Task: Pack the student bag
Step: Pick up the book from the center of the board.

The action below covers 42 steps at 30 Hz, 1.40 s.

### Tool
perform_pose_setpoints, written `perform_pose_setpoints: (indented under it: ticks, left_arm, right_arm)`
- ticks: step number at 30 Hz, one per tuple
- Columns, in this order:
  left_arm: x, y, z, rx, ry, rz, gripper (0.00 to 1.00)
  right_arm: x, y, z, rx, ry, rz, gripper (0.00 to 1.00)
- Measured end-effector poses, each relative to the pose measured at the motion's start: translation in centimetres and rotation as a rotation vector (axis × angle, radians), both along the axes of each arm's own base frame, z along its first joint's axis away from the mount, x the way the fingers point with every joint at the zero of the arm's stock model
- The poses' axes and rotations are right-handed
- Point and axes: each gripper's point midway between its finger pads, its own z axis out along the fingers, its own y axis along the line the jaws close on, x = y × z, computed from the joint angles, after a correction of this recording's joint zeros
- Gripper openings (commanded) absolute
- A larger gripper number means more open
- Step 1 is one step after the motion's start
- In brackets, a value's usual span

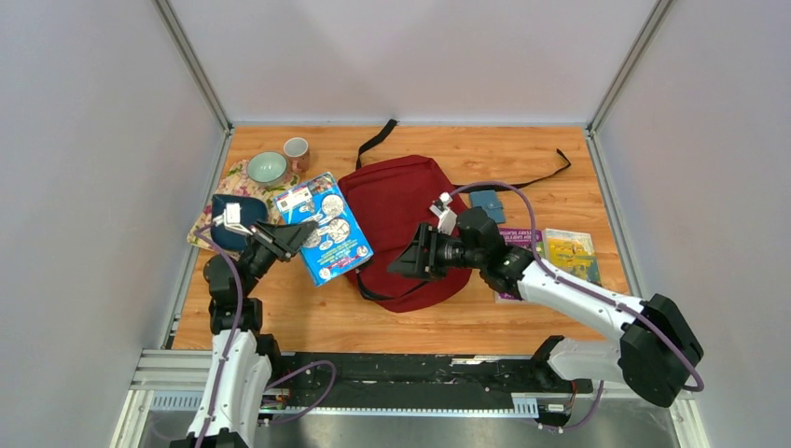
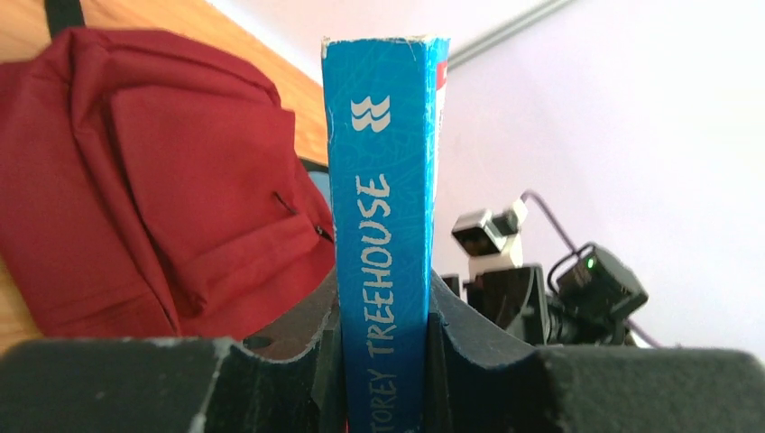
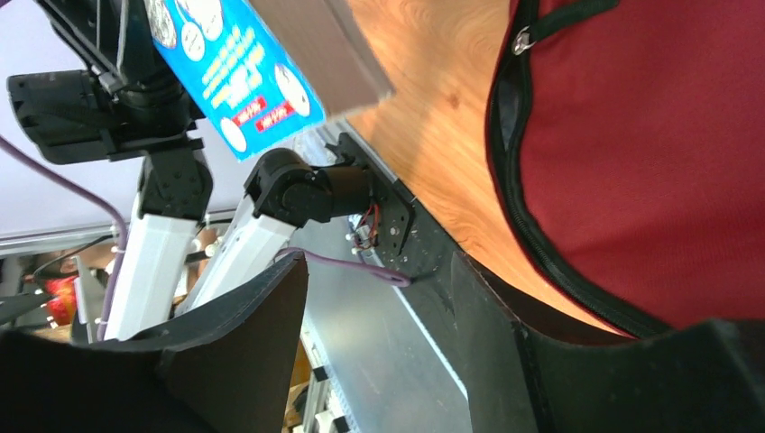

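The dark red student bag (image 1: 401, 224) lies flat in the middle of the table, black straps trailing behind it. It also shows in the left wrist view (image 2: 153, 180) and the right wrist view (image 3: 649, 153). My left gripper (image 1: 289, 235) is shut on a blue book (image 1: 326, 227) by its spine (image 2: 383, 234), holding it lifted at the bag's left edge. My right gripper (image 1: 403, 259) is open and empty, hovering over the bag's near part; its fingers (image 3: 244, 334) hold nothing.
A dark blue pouch (image 1: 233, 219) on a patterned cloth, a green bowl (image 1: 267, 168) and a cup (image 1: 297, 149) stand at the back left. A small teal wallet (image 1: 487, 201) and two booklets (image 1: 560, 252) lie right of the bag.
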Motion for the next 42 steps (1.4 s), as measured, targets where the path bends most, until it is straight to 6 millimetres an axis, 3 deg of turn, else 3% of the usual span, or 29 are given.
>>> perform_pose_setpoints:
  ticks: [4,8,15,20,31,37,42]
  left_arm:
    - [0.8,0.9,0.2,-0.051,-0.015,0.074,0.0]
    - [1.4,1.4,0.6,-0.091,-0.023,0.13,0.0]
    - [1.6,0.9,1.8,-0.143,-0.058,0.147,0.0]
    - [1.7,1.0,1.6,-0.191,-0.055,0.169,0.0]
    - [1.7,0.6,1.0,-0.256,-0.04,0.166,0.0]
    - [1.5,-0.2,1.2,-0.279,-0.043,0.139,0.0]
    - [1.1,-0.7,0.0,-0.3,-0.015,0.121,0.0]
  right_arm:
    - [-1.4,1.2,-0.1,0.067,0.045,0.013,0.63]
    - [-1.5,3.2,0.5,0.152,0.091,0.013,0.65]
    - [0.4,6.1,1.2,0.303,0.17,-0.053,0.67]
    - [1.9,7.6,0.8,0.353,0.219,-0.08,0.68]
    - [3.4,9.0,3.2,0.474,0.183,-0.087,0.68]
    - [4.0,9.7,2.4,0.475,0.199,-0.091,0.66]
    - [4.3,9.9,2.7,0.495,0.191,-0.101,0.66]
